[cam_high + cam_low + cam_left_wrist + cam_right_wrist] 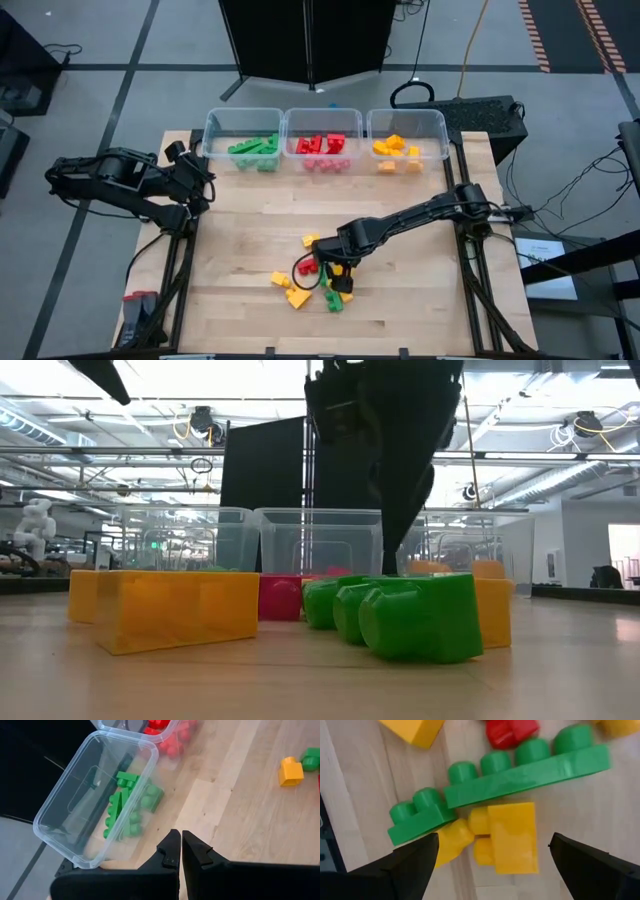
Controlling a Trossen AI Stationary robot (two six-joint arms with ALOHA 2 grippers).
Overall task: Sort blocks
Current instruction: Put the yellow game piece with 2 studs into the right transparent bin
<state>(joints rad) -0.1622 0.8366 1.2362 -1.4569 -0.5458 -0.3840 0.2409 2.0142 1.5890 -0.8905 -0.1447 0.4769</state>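
A loose pile of red, green and yellow blocks [318,280] lies on the table's near middle. My right gripper [338,268] hangs open over the pile, pointing down. In the right wrist view its fingers [415,862] stand on either side of a yellow block [512,837] without touching it. A long green block [530,767], a short green one [417,812] and a red one [510,732] lie just beyond. The low view shows a yellow block [165,605] and a green block [420,615] up close. My left gripper [181,842] is shut and waits by the green bin [243,138].
Three clear bins stand in a row at the far edge: green blocks [255,150] in the left one, red [322,146] in the middle bin [322,120], yellow [398,150] in the right bin [407,120]. Bare wood lies between the bins and the pile.
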